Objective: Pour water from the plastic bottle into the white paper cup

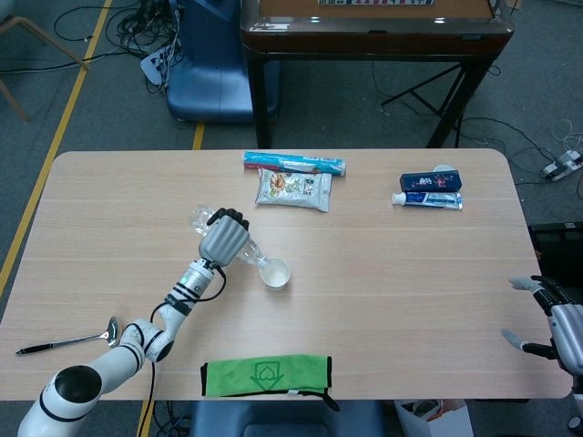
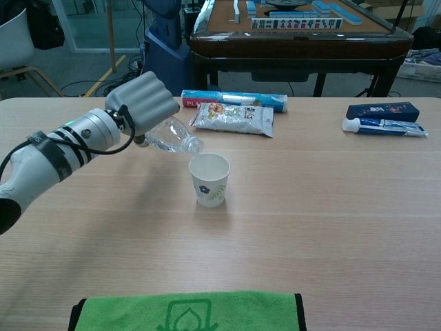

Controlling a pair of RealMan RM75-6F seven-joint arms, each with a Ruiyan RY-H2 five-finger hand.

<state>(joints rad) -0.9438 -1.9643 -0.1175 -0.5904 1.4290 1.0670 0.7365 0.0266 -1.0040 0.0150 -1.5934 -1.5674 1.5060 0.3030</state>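
Note:
My left hand [image 1: 224,238] [image 2: 142,102] grips a clear plastic bottle [image 1: 246,251] [image 2: 170,136], tipped on its side with the neck pointing down and to the right. The bottle's mouth hangs just over the rim of the white paper cup [image 1: 275,272] [image 2: 209,178], which stands upright near the table's middle and carries a small flower print. The bottle's base [image 1: 200,217] sticks out behind the hand. My right hand [image 1: 556,323] hovers by the table's right edge, apart from everything, fingers spread and holding nothing.
A snack bag [image 1: 293,188] and a long red-and-blue packet [image 1: 293,164] lie at the back centre. A toothpaste tube and dark box [image 1: 428,189] sit back right. A green cloth [image 1: 266,375] lies at the front edge, a spoon [image 1: 68,340] front left.

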